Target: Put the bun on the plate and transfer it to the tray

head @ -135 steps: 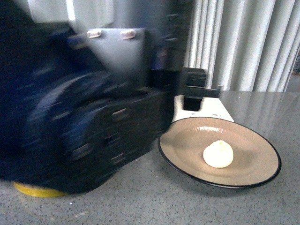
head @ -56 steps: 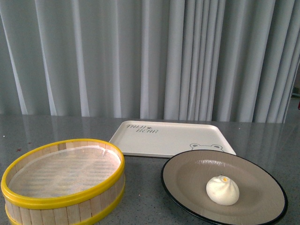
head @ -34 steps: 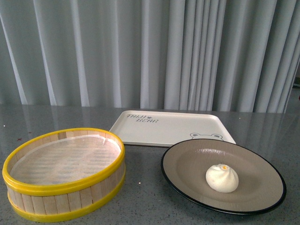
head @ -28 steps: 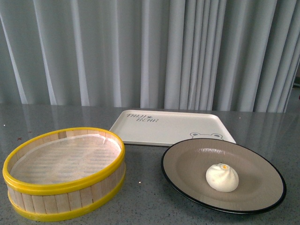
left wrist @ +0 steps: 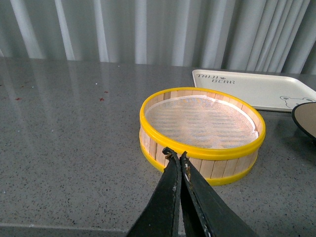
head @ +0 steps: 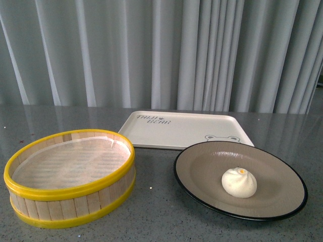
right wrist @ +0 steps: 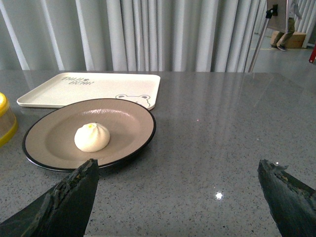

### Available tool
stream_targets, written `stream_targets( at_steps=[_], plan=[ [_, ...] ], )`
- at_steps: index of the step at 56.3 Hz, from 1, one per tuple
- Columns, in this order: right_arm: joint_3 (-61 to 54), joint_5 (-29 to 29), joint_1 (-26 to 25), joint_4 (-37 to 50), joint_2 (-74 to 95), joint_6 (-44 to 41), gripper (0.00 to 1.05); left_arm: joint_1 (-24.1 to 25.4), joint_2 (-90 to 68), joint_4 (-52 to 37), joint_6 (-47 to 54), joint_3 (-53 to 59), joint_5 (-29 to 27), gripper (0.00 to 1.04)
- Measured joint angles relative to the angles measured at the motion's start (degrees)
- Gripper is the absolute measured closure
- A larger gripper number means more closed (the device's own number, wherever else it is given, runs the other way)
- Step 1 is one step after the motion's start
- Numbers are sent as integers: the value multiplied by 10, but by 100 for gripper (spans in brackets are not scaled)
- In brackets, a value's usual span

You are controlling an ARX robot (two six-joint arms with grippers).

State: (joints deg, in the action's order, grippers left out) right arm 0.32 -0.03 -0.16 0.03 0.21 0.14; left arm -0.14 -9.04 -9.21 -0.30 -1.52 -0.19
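The cream-white bun [head: 239, 182] with an orange dot lies on the brown, black-rimmed plate [head: 202, 166] at the front right of the grey table. The cream tray [head: 176, 131] with lettering and a bear face lies just behind the plate, with nothing on it. Neither arm shows in the front view. In the right wrist view my right gripper [right wrist: 178, 170] is open and empty, above the table beside the plate [right wrist: 54, 143] and bun [right wrist: 92, 137], with the tray [right wrist: 98, 86] beyond. In the left wrist view my left gripper [left wrist: 176, 154] is shut and empty, by the near side of the steamer basket.
A round wooden steamer basket [head: 75, 199] with a yellow rim stands at the front left; it also shows in the left wrist view [left wrist: 201, 148]. Grey curtains hang behind the table. Bare grey tabletop [right wrist: 227, 128] lies beside the plate.
The arm that blocked the front view 2.4 s ago is gone from view. Over the last second the basket, plate and tray have shifted slightly upward in the picture; the bun stays on the plate.
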Motion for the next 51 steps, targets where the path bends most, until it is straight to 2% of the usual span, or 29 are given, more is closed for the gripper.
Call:
stream_targets(
  at_steps=[4,19,49,51],
  plan=[
    [0,0,0,0,0,0,8,0,60,81,0,0,1,101],
    [0,0,0,0,0,0,8,0,88,92,0,0,1,99],
    [0,0,0,0,0,0,8,0,88,92,0,0,1,8],
    [0,0,0,0,0,0,8,0,88,92,0,0,1,5]
  ],
)
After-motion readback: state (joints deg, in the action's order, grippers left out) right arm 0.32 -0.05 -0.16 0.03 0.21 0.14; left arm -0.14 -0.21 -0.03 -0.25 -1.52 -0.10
